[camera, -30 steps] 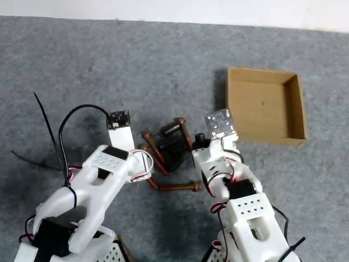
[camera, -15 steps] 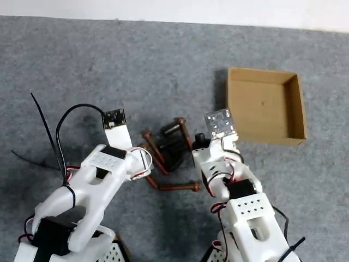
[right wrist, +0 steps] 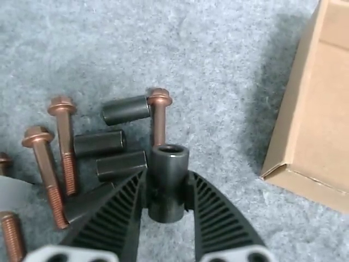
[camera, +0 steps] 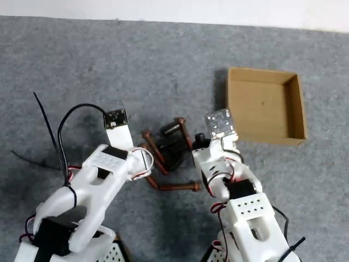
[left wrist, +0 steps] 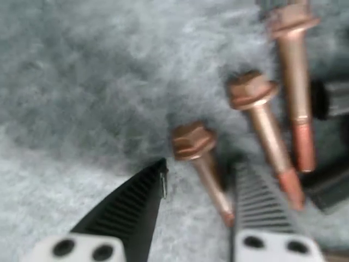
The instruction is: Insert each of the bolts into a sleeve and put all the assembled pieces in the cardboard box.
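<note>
While the overhead camera gives me the layout, the white left arm (camera: 95, 180) covers its own fingers there, so I go to its wrist camera. The left gripper (left wrist: 203, 166) is partly open, closing, and holds nothing, one black finger either side of a copper-coloured hex-head bolt (left wrist: 192, 141) lying on the grey carpeted table (camera: 82, 60). Whether the ribbed finger touches the shank, I can't tell. Two more copper bolts (left wrist: 253, 93) lie just beside it, partly blurred.

Moving right, the high view shows loose bolts and dark sleeves (camera: 173, 147) heaped between the arms, hard to separate. The right wrist camera spreads them out. It also shows the right gripper (right wrist: 167, 180) clamped on a dark cylindrical metal sleeve (right wrist: 169, 155), open bore facing the camera.

Farthest right, the brown cardboard box (camera: 272, 139) sits open beside the right arm, apart from the pile. The right wrist view cuts it off at the edge.
</note>
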